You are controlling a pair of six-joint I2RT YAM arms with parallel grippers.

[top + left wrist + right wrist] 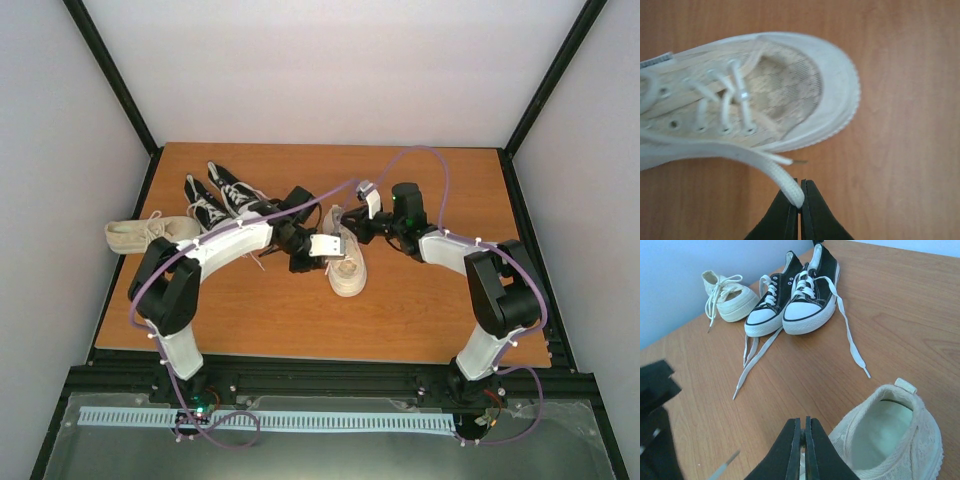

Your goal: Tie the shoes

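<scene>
Shoe lace, left side: pale flat lace (782, 175) from the cream mesh lace-up sneaker (790, 85), its end pinched in the left jaws
Left jaws: clamped on that lace end, black fingertips (815, 215) together, just off the toe-side edge of the sneaker
Right jaws: closed, black fingertips (790, 450) pressed against each other; can't tell if anything is caught between them
Right jaws position: well above the table, just beside the open heel of the same cream sneaker
Cream sneaker: mid-table, sitting on its sole, heel away from the arm bases, toe toward them; laces loose through the eyelets, no knot
Black pair: two black canvas sneakers (810, 295) with white toe caps, side by side and touching, back-left of the table; white laces untied, trailing across the wood
Second cream sneaker (150, 235): at the left edge of the table, near the black pair, laces hanging loose over its side
Table (420, 310): brown wood-grain top, carries all four shoes
</scene>
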